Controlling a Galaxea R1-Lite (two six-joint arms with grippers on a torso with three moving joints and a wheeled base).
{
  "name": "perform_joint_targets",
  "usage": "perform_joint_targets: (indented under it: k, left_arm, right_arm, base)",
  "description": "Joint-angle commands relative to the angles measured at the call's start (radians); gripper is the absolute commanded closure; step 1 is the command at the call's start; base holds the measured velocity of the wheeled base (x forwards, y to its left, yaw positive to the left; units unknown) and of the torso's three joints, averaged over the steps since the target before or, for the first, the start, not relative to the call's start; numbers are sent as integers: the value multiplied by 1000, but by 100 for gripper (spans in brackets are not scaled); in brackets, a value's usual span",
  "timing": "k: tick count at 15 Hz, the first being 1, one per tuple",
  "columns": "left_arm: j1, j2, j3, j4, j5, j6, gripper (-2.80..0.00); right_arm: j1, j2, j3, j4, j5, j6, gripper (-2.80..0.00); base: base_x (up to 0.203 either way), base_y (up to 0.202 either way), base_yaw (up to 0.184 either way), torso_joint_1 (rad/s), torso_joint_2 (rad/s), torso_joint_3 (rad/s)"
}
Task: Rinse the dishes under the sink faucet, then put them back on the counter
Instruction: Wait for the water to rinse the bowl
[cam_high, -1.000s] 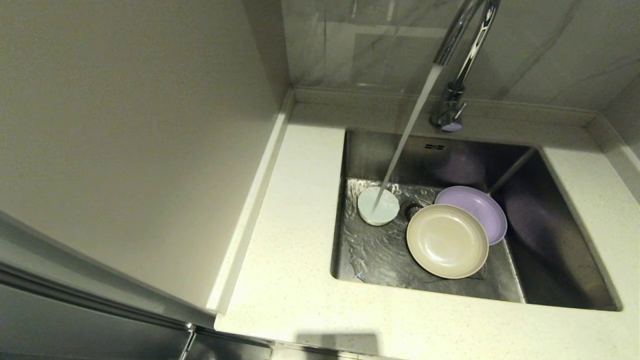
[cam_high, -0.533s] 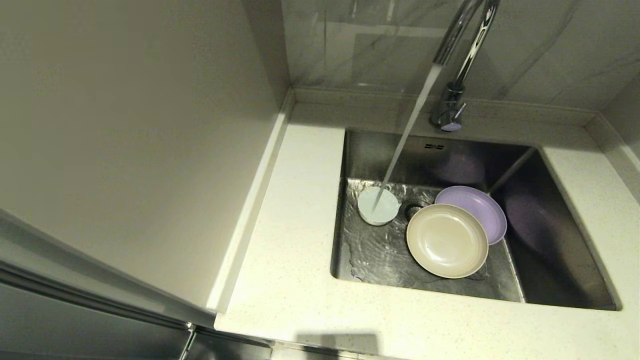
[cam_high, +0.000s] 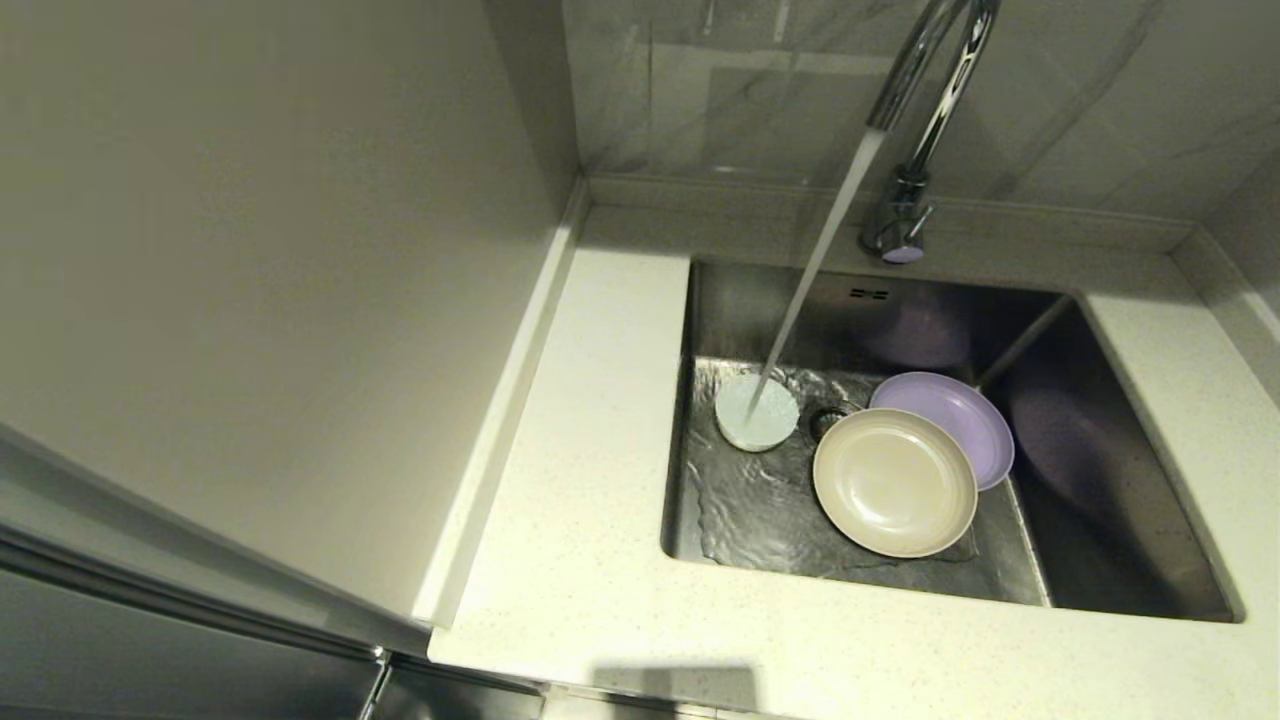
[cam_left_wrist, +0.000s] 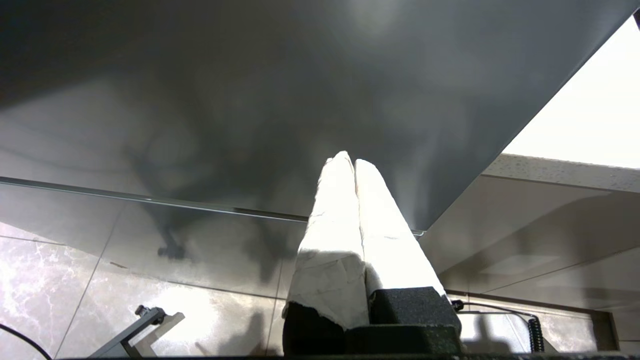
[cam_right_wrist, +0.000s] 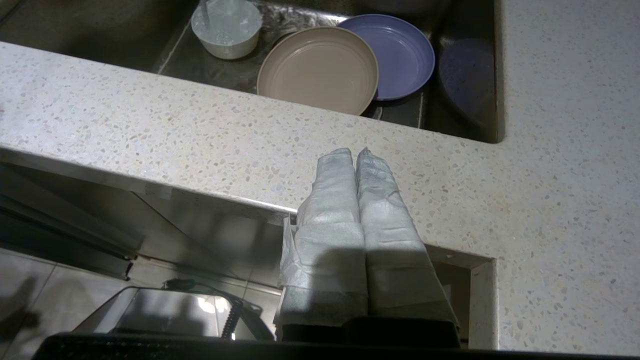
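Note:
Three dishes lie in the steel sink (cam_high: 1100, 520): a small white bowl (cam_high: 757, 411) (cam_right_wrist: 227, 27), a beige plate (cam_high: 894, 482) (cam_right_wrist: 317, 68) and, partly under it, a lilac plate (cam_high: 960, 412) (cam_right_wrist: 405, 55). Water runs from the chrome faucet (cam_high: 915, 120) straight into the bowl. My right gripper (cam_right_wrist: 353, 152) is shut and empty, hovering at the front edge of the speckled counter (cam_right_wrist: 150, 135), short of the sink. My left gripper (cam_left_wrist: 348, 159) is shut and empty, parked low beside a grey cabinet panel. Neither arm shows in the head view.
The counter (cam_high: 590, 560) surrounds the sink, with a raised rim at the back and left. A tall beige panel (cam_high: 250, 250) rises on the left. Grey marbled tile (cam_high: 750, 90) backs the faucet. Water ripples over the left part of the sink floor.
None of the dishes or grippers has moved; only the running water's ripples on the sink floor shift.

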Motion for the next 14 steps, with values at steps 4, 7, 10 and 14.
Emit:
perform_joint_targets:
  k: [4, 7, 10, 14]
  left_arm:
    - [0, -2, 0, 0, 0, -1, 0]
    - [0, -2, 0, 0, 0, -1, 0]
    - [0, -2, 0, 0, 0, -1, 0]
    - [0, -2, 0, 0, 0, -1, 0]
  right_arm:
    - [0, 1, -1, 0, 0, -1, 0]
    - [0, 1, 0, 0, 1, -1, 0]
    - [0, 1, 0, 0, 0, -1, 0]
    - [0, 1, 0, 0, 1, 0, 0]
  base:
    - [0, 0, 0, 0, 0, 0]
    - [0, 0, 0, 0, 0, 0]
    - [0, 0, 0, 0, 0, 0]
    - [0, 0, 0, 0, 0, 0]
